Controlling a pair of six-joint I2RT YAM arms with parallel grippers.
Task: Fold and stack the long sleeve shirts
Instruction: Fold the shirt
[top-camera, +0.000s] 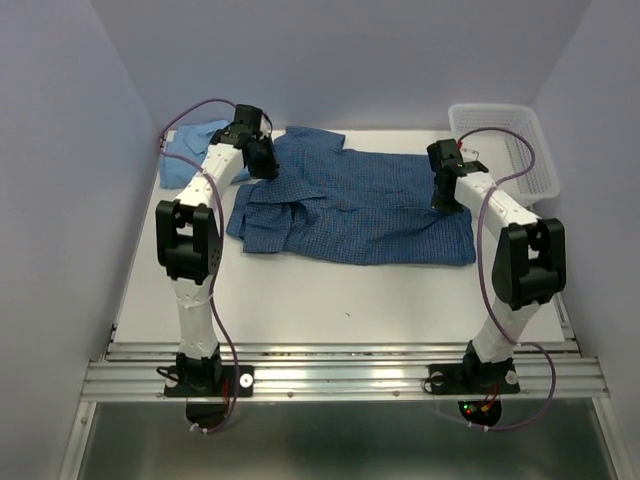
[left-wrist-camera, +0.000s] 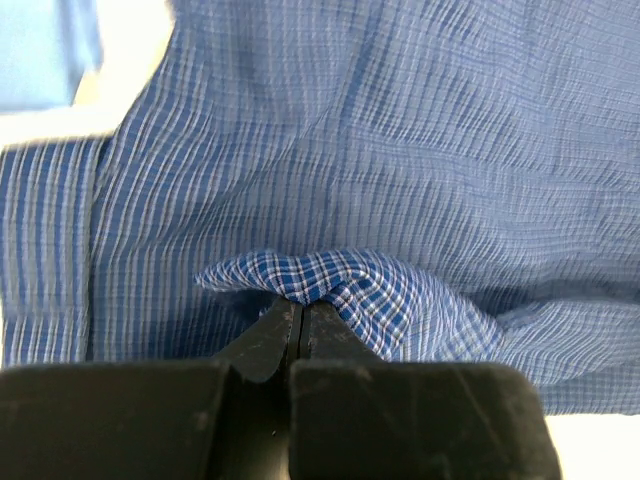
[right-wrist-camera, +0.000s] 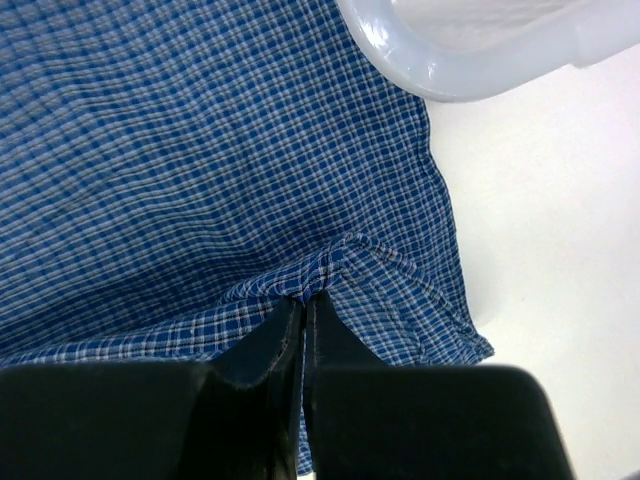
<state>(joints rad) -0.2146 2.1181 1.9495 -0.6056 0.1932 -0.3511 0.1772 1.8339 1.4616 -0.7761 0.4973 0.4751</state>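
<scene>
The dark blue checked shirt (top-camera: 350, 205) lies spread across the middle of the table. My left gripper (top-camera: 265, 160) is shut on a pinched fold of it (left-wrist-camera: 330, 280) near its upper left part. My right gripper (top-camera: 445, 195) is shut on a pinched fold of the same shirt (right-wrist-camera: 340, 265) near its right edge. The light sky blue shirt (top-camera: 195, 150) lies folded at the table's far left corner, behind my left arm; a strip of it shows in the left wrist view (left-wrist-camera: 45, 50).
A white plastic mesh basket (top-camera: 500, 145) stands at the far right, close to my right gripper; its rim shows in the right wrist view (right-wrist-camera: 470, 50). Bare white table (top-camera: 350, 300) lies in front of the shirt.
</scene>
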